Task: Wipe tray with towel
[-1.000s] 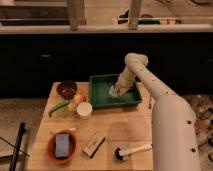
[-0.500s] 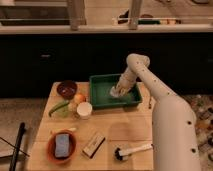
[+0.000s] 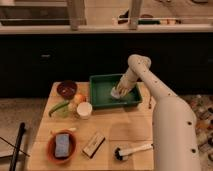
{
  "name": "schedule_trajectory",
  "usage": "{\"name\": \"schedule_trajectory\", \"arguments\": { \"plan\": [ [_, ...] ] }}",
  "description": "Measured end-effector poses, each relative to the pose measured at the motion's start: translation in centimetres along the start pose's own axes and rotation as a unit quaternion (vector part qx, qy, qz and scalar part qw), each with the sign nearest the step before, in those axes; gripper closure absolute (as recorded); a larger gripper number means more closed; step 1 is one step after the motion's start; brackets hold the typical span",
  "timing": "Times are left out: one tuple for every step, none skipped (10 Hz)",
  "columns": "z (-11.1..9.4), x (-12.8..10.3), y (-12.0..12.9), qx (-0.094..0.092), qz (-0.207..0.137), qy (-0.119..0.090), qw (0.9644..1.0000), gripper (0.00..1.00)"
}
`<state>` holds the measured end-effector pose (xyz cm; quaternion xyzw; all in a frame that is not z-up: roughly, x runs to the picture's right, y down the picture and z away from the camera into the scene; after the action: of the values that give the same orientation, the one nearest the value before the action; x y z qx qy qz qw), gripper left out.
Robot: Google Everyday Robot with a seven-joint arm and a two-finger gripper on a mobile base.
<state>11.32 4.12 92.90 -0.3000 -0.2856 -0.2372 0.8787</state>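
A green tray (image 3: 102, 93) sits at the back right of the wooden table. A pale towel (image 3: 118, 93) lies inside it, near its middle. My gripper (image 3: 120, 89) reaches down into the tray from the right and presses on the towel. My white arm (image 3: 165, 110) runs from the lower right up and over to the tray.
A dark bowl (image 3: 66, 88), an orange (image 3: 79, 97), a green vegetable (image 3: 59, 107) and a white cup (image 3: 84, 109) stand left of the tray. An orange bowl with a blue sponge (image 3: 62, 145), a wooden block (image 3: 93, 144) and a brush (image 3: 131, 150) lie near the front edge.
The gripper with the towel has shifted slightly within the middle of the tray. Everything else on the table is unmoved.
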Motion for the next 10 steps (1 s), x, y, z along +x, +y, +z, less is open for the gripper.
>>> {"name": "schedule_trajectory", "arguments": {
  "plan": [
    [0.2, 0.0, 0.2, -0.003, 0.002, 0.001, 1.0, 0.99],
    [0.4, 0.0, 0.2, -0.005, 0.003, 0.002, 1.0, 0.99],
    [0.5, 0.0, 0.3, -0.006, 0.004, 0.002, 1.0, 0.99],
    [0.8, -0.1, 0.3, -0.009, 0.002, 0.002, 1.0, 0.99],
    [0.9, -0.3, 0.2, -0.011, -0.001, 0.002, 0.9999, 0.99],
    [1.2, -0.7, 0.0, -0.014, -0.008, 0.001, 0.9999, 0.99],
    [1.6, -1.3, -0.3, -0.02, -0.018, -0.001, 0.9996, 0.99],
    [2.0, -2.1, -0.4, -0.027, -0.029, -0.006, 0.9992, 0.99],
    [2.1, -2.3, -0.2, -0.034, -0.034, -0.007, 0.9988, 0.99],
    [2.2, -2.4, 0.2, -0.04, -0.036, -0.009, 0.9985, 0.99]
  ]
}}
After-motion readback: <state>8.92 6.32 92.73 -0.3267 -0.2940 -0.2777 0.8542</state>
